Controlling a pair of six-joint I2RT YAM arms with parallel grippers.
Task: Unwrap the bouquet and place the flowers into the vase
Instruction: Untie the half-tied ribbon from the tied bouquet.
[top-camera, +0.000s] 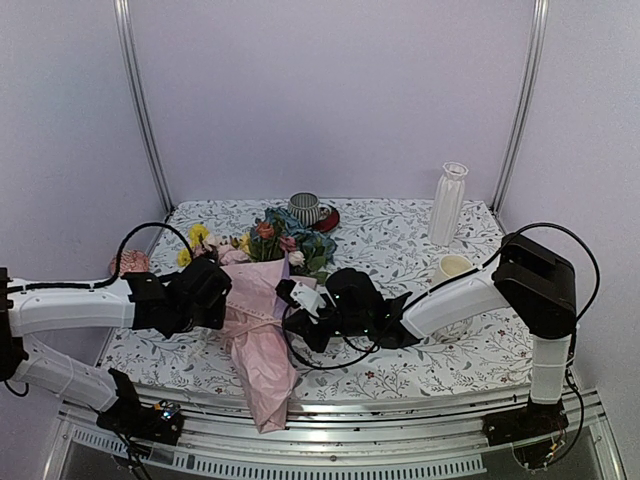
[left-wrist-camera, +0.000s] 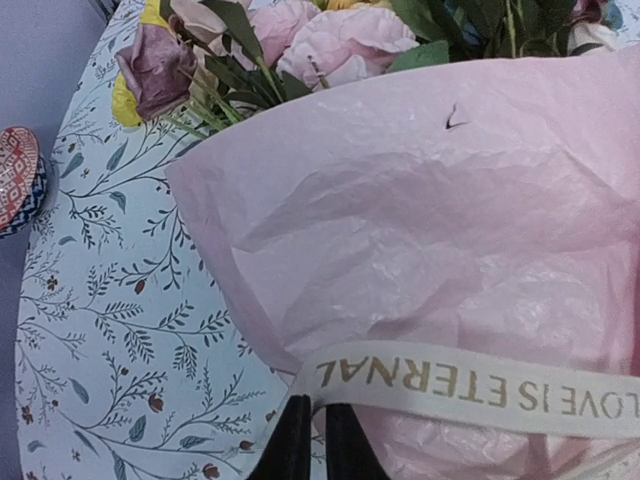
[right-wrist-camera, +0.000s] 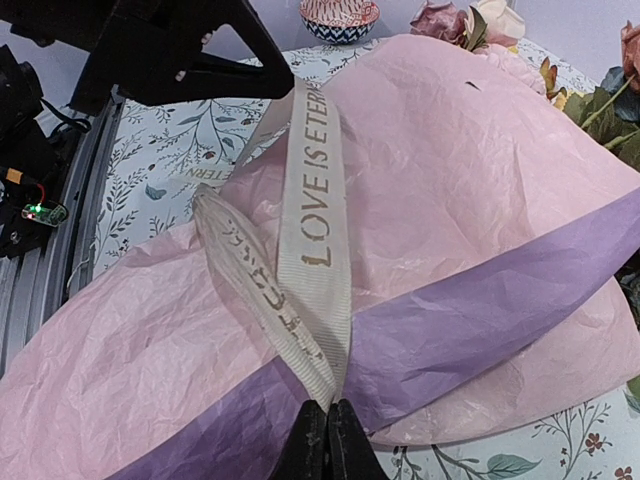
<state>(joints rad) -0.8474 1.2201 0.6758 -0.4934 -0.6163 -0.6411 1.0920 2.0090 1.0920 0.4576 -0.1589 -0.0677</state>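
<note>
Clamping jaws of left gripper (left-wrist-camera: 318, 440) and right gripper (right-wrist-camera: 325, 440) on pale beige "LOVE IS ETERNAL" ribbon (right-wrist-camera: 315, 200) around crinkled pink-purple tissue bouquet (top-camera: 262, 330).

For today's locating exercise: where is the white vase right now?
In the top view, the vase stands upright at the far right of the table, just behind the cream mug.

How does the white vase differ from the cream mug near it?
The vase is tall, slim and ribbed with a narrowed neck; the mug is short and wide-mouthed. The vase is white, the mug cream. The vase stands farther back; the mug stands nearer, right beside the right arm. Both stand upright on the flowered cloth, and neither holds flowers yet.
</note>
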